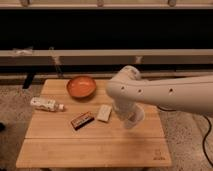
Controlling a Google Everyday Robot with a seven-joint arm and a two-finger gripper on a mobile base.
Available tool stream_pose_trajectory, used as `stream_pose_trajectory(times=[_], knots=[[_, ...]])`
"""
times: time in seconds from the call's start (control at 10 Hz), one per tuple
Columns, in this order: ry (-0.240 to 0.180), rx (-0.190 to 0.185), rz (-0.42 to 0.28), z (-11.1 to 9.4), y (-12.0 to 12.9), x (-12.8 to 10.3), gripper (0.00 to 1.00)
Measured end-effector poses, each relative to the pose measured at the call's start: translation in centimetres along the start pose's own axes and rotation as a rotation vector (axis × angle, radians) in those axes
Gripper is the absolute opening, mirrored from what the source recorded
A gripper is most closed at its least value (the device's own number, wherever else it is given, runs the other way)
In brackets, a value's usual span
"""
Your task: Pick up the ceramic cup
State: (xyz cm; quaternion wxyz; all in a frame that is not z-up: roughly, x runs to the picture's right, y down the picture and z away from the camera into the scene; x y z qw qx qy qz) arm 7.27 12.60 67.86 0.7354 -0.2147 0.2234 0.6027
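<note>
The ceramic cup (136,118) shows as a small white round shape at the lower end of my arm, over the right middle of the wooden table (90,150). My gripper (129,119) is right at the cup, mostly hidden behind my white forearm. My gripper is well above the table.
An orange bowl (81,86) sits at the back of the table. A white plastic bottle (46,104) lies at the left. A dark snack bar (82,120) and a pale packet (104,113) lie in the middle. A low rail and dark wall stand behind.
</note>
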Motion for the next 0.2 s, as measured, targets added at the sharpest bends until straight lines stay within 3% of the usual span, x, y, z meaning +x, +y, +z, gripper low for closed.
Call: stream_pose_trajectory(times=[0.2], knots=[[-0.007, -0.015, -0.035, -0.57, 0.58, -0.82, 0.0]])
